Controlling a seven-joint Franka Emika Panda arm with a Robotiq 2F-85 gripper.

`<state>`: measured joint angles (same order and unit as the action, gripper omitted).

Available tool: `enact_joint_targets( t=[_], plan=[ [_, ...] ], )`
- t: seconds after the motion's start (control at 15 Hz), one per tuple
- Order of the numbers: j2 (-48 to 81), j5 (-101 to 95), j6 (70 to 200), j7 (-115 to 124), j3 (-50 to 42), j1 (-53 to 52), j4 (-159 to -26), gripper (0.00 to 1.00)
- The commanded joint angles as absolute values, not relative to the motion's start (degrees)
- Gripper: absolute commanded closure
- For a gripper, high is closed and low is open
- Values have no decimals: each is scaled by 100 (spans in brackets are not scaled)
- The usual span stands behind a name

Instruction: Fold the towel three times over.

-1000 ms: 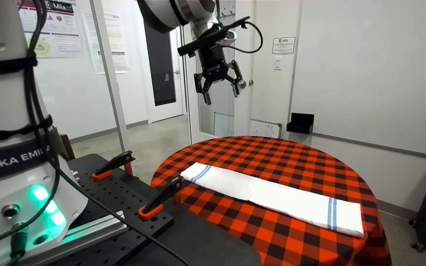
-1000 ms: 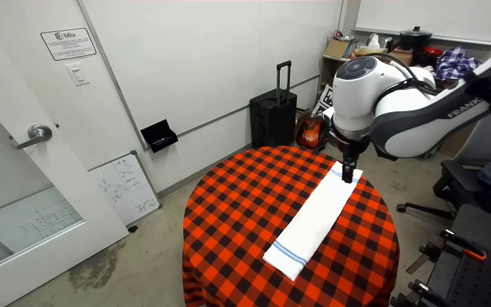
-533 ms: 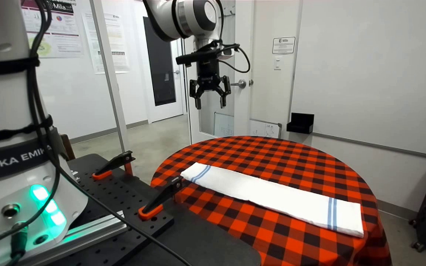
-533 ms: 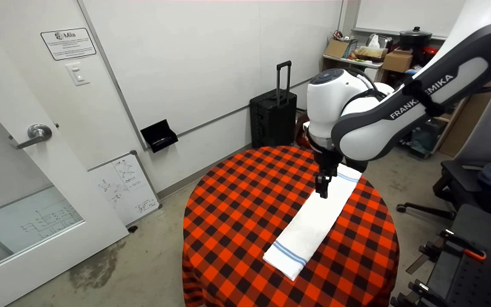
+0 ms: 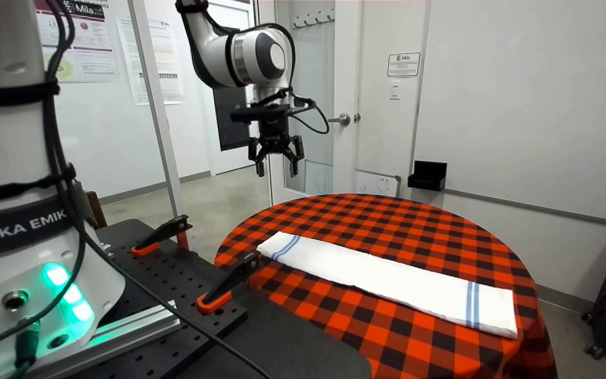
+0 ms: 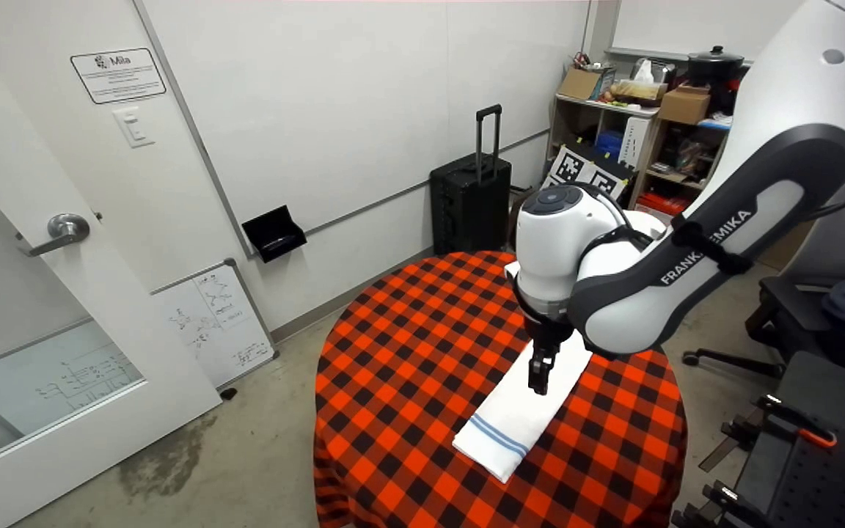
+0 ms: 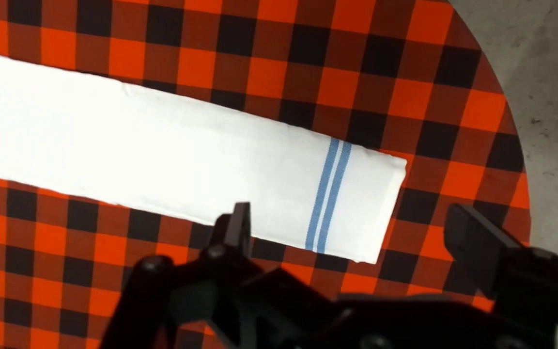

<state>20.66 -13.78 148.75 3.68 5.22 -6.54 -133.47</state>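
Note:
The white towel [image 5: 387,275] lies flat as a long, narrow strip, with blue stripes near both ends. It also shows in an exterior view [image 6: 514,407], its far end hidden behind the arm. In the wrist view the towel [image 7: 162,150] runs from the left edge to a striped end right of the middle. My gripper [image 5: 277,171] is open, empty and pointing down, well above the table, apart from the towel. It also shows in an exterior view [image 6: 538,385]. In the wrist view the gripper's [image 7: 349,212] fingers are spread wide, on either side of the striped end's lower corner.
A red-and-black checked tablecloth [image 5: 413,231] covers the round table. Black clamps with orange pads [image 5: 232,279] sit on the robot's mount beside the towel's end. A black suitcase [image 6: 470,205] and a white wall stand behind the table. A door [image 6: 48,293] stands to one side.
My gripper has come down and turned from tilted to pointing straight down. It has moved along the towel toward one striped end. The towel has not moved and the gripper stays open.

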Motion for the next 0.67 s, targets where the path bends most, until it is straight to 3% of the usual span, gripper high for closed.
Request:
enact_joint_targets(
  t=[0.0,0.33,0.6],
  plan=[
    [2492,-1913,15553,884,110,-1136,-13303,0],
    [3306,-2824,16234,2019,-958,-2142,-12684,0],
    [3987,-2774,16042,2484,-1497,-2717,-11957,0]
  ],
)
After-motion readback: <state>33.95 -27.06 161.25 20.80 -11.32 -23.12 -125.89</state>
